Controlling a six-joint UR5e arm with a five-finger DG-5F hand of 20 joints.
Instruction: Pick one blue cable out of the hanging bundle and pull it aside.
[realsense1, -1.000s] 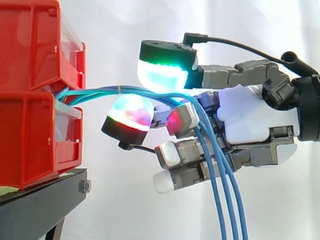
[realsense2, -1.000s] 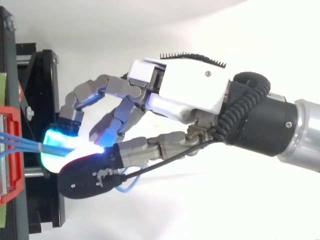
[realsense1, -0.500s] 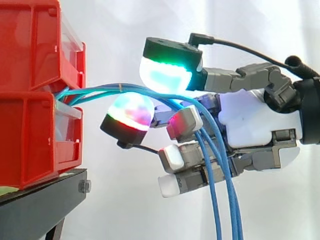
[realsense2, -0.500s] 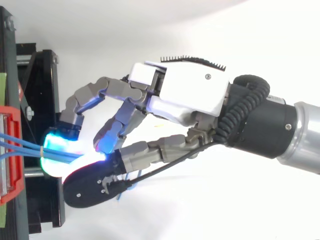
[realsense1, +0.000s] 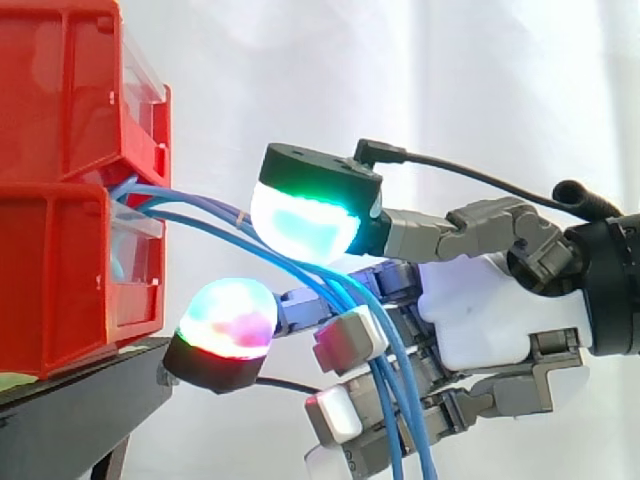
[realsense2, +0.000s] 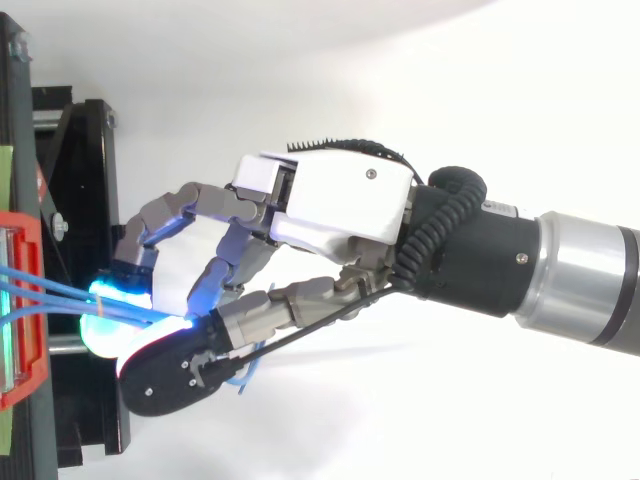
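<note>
So the hand (realsense1: 490, 320) has its fingers curled around the blue cables (realsense1: 322, 280) coming out of the red bins (realsense1: 70, 250). The bundle runs right under the upper green-glowing fingertip (realsense1: 300, 222), well above the lower pinkish one (realsense1: 228, 318), then bends down across the curled fingers by the palm.

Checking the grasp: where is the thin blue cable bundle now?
Side view: the thin blue cable bundle leaves the stacked red plastic bins at left, slopes right and hangs down before the hand.

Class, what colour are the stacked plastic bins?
The stacked plastic bins are red; side view shows it best.
</note>
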